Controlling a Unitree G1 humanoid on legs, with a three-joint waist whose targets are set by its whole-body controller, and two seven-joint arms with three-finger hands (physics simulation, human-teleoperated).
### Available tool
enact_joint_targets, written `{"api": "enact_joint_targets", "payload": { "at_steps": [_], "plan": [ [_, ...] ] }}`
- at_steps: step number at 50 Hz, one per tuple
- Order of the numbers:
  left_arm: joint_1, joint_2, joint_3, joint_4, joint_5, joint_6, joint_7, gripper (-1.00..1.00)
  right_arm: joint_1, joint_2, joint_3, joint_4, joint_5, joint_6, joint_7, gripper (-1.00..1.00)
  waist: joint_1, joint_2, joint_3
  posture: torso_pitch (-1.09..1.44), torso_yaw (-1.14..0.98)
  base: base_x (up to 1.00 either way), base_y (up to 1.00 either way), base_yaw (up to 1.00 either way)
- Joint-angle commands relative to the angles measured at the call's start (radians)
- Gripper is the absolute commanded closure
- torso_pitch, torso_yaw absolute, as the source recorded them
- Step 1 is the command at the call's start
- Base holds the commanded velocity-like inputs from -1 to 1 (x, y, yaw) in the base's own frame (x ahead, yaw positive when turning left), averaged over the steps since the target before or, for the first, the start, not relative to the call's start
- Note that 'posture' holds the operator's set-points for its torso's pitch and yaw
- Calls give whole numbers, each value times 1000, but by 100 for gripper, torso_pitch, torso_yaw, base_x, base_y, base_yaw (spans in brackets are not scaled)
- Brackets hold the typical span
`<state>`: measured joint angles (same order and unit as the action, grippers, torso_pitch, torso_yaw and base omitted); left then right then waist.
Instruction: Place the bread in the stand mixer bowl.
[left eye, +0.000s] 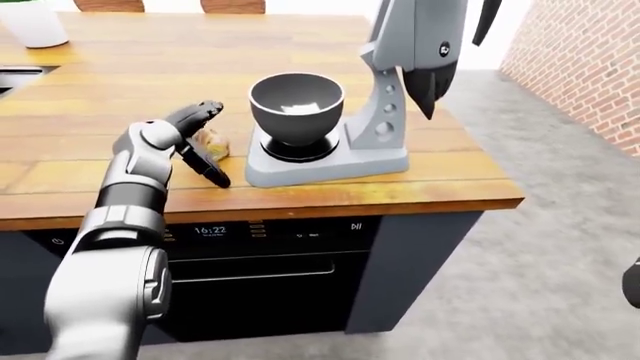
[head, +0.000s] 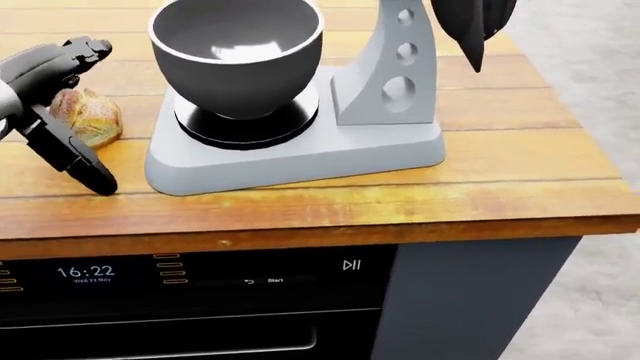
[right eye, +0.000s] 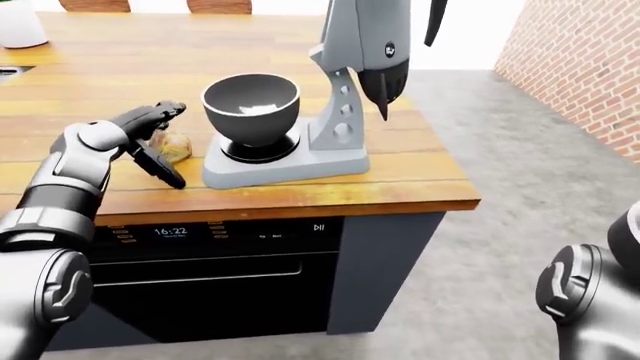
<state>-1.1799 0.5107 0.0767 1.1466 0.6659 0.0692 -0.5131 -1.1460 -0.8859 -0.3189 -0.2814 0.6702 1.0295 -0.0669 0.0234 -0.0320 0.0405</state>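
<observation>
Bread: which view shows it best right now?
Head view. The bread is largest there, crust visible, lying on the counter left of the mixer base, with the left hand's fingers around it. Both eye views show it small, partly hidden behind the hand's fingers.

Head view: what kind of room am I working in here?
Most likely a home kitchen: a wooden countertop carries a stand mixer and bread, with a built-in oven showing a clock underneath.
</observation>
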Motion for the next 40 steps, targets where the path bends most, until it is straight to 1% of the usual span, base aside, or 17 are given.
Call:
{"api": "enact_joint_targets", "payload": {
  "at_steps": [1, 2, 3, 4, 10, 12, 16, 19, 22, 24, 26, 27, 28, 30, 34, 38, 40],
  "plan": [
    [-9, 2, -4, -14, 4, 11, -4, 95, -28, -14, -17, -8, -6, -25, -3, -100, -1, -3, -19, 0, 0, 0, 0, 0],
    [-4, 0, 3, -20, -5, 19, -10, 91, -28, -15, -18, -8, -6, -25, -3, -100, -1, -2, -19, 0, 0, 0, 0, 0],
    [3, -1, 1, -22, -6, 17, -6, 91, -30, -16, -19, -9, -3, -21, -4, -100, -1, -1, -19, 0, 0, 0, 0, 0],
    [7, -5, 7, -24, -17, 28, -21, 90, -30, -16, -19, -11, -2, -20, -5, -100, -1, 1, -21, 0, 0, 0, 0, 0],
    [49, -5, -1, -22, -22, -3, -5, 91, -20, -15, -18, -5, -10, -33, 1, -100, -2, 9, -27, 0, 0, 0, 0, 0],
    [64, 0, -11, -21, -9, -27, 5, 91, -24, -19, -20, -3, -11, -32, -1, -100, -4, 11, -29, 0, 0, 0, 0, 0],
    [49, 19, -11, -28, 6, -37, 5, 92, -26, -23, -23, -5, -4, -33, -5, -100, -6, 17, -32, 0, 0, 0, 0, 0],
    [6, 43, -5, -44, 10, -22, -29, 93, -29, -27, -22, -3, 0, -33, -7, -100, -8, 18, -33, 0, 0, 0, 0, 0],
    [-81, 79, -8, -67, 28, 14, -89, 95, -36, -29, -21, -3, 4, -29, -11, -100, -11, 16, -30, 0, 0, 0, 0, 0],
    [-139, 104, -14, -76, 52, 23, -117, 95, -35, -33, -23, 1, 5, -32, -10, -100, -13, 12, -27, 0, 0, 0, 0, 0],
    [-174, 125, -13, -82, 68, 27, -152, 95, -37, -39, -27, 3, 10, -30, -11, -100, -13, 6, -23, 0, 0, 0, 0, 0],
    [-185, 146, -23, -90, 91, 10, -162, 95, -41, -43, -29, 9, 13, -31, -11, -100, -13, 3, -20, 0, 0, 0, 0, 0],
    [-213, 158, -11, -85, 94, 23, -172, 95, -44, -44, -30, 9, 16, -29, -18, -100, -13, 1, -17, 0, 0, 0, 0, 0],
    [-257, 177, -5, -72, 107, 26, -184, 95, -40, -39, -24, 5, 19, -33, -22, -100, -12, -3, -14, 0, 0, 0, 0, 0],
    [-333, 186, 5, -52, 120, 37, -198, 95, -34, -40, -21, 9, 17, -41, -21, -100, -7, -7, -7, 0, 0, 0, 0, 0],
    [-406, 179, 2, -37, 132, 52, -212, 95, -42, -35, -30, 12, 31, -32, -29, -100, -1, -10, -3, 0, 0, 0, 0, 0],
    [-465, 172, 4, -35, 131, 75, -231, 96, -41, -38, -27, 11, 33, -35, -32, -100, 1, -12, -2, 0, 0, 0, 0, 0]
  ]
}}
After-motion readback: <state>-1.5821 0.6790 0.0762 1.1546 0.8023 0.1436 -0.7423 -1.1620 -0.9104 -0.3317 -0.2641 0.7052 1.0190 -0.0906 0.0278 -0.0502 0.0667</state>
